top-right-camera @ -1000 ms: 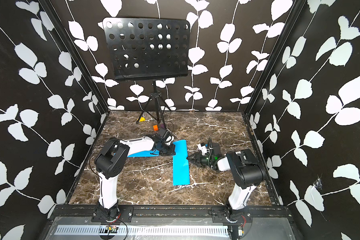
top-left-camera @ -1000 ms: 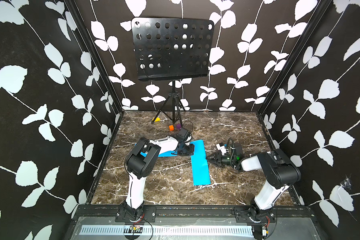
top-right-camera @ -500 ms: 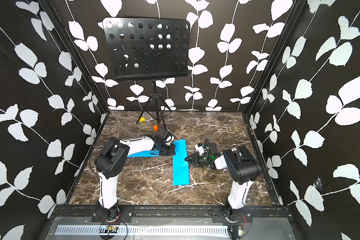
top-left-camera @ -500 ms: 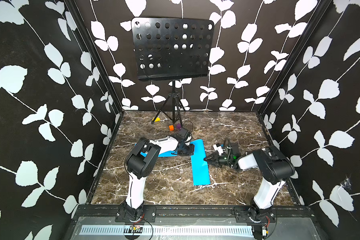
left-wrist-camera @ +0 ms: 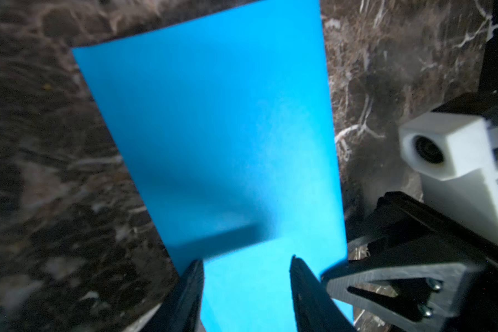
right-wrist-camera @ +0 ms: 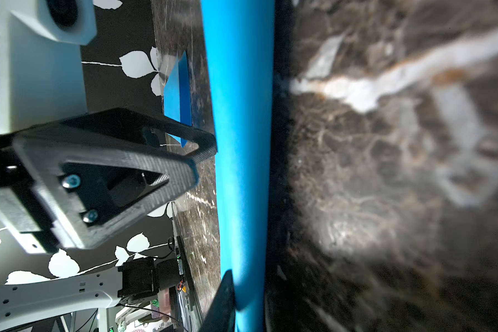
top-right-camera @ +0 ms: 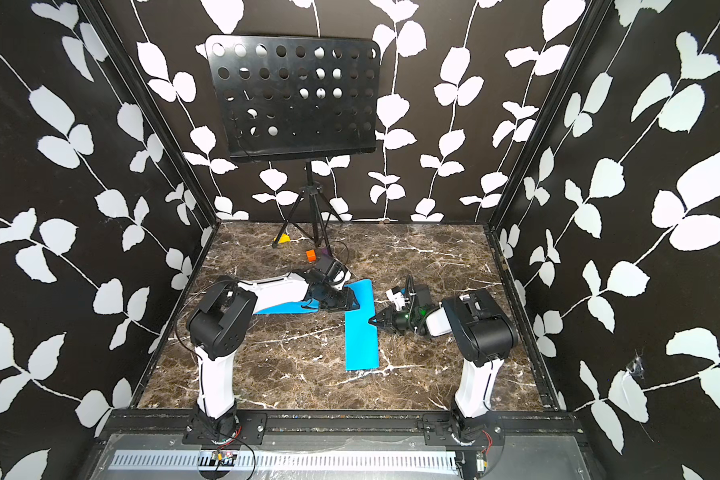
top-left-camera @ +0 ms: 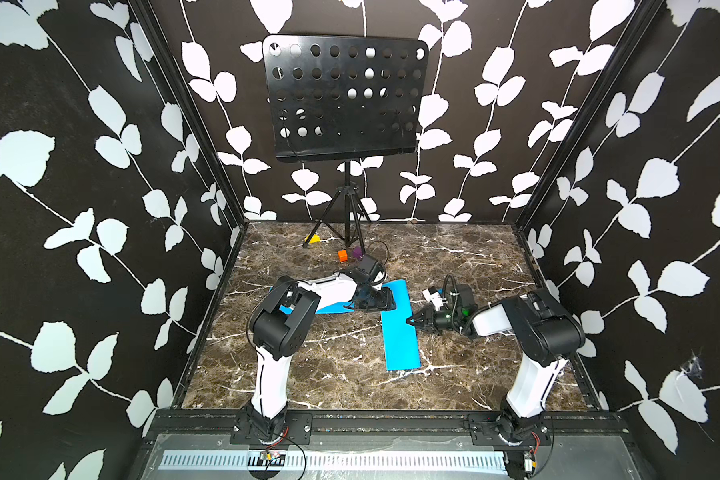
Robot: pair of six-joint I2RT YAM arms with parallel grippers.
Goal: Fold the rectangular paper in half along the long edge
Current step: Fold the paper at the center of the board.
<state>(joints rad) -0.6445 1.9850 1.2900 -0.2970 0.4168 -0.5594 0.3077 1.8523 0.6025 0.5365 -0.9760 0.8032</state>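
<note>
- In both top views the blue paper (top-left-camera: pixel 400 336) (top-right-camera: pixel 361 340) lies flat on the marble table (top-left-camera: pixel 329 374) as a long, narrow strip. Its far end is under the left gripper (top-left-camera: pixel 385 300) (top-right-camera: pixel 348 301). Its right long edge meets the tip of the right gripper (top-left-camera: pixel 410 321) (top-right-camera: pixel 373 321).
- A second blue sheet (top-left-camera: pixel 333 307) lies beneath the left arm, behind that gripper.
- In the left wrist view the left gripper (left-wrist-camera: pixel 246 267) stands spread and grips nothing. The blue paper (left-wrist-camera: pixel 213 129) shows between its fingertips and runs on ahead of them. A black finger of the right gripper sits just beside it, at the paper's edge.
- In the right wrist view one finger (right-wrist-camera: pixel 222 301) of the right gripper lies against the blue paper (right-wrist-camera: pixel 242 143). Its partner is hidden, so I cannot tell whether the jaws pinch the sheet. Further ahead, the left gripper's finger (right-wrist-camera: pixel 184 161) touches the strip.
</note>
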